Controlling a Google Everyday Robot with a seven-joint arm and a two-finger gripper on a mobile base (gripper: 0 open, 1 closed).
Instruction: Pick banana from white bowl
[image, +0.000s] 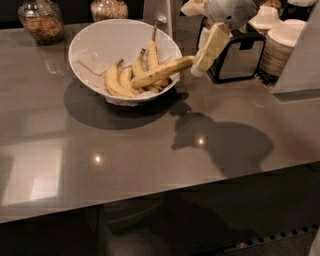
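The white bowl (95, 40) stands on the grey counter at the back left, lined with white paper. Several yellow bananas lie in it. The banana (162, 71), the longest and nearly straight, lies on top and sticks out over the bowl's right rim. Shorter curved bananas (116, 80) lie beside and under it. My gripper (198, 66) hangs just right of the bowl, its cream fingers (214, 44) pointing down-left, right at the banana's outer tip. The fingers stand apart and hold nothing.
A dark napkin holder (237, 60) stands right behind the gripper. Stacks of small white dishes (280, 47) are at the back right. Two glass jars (42, 20) stand at the back left. A white post (159, 10) rises behind the bowl.
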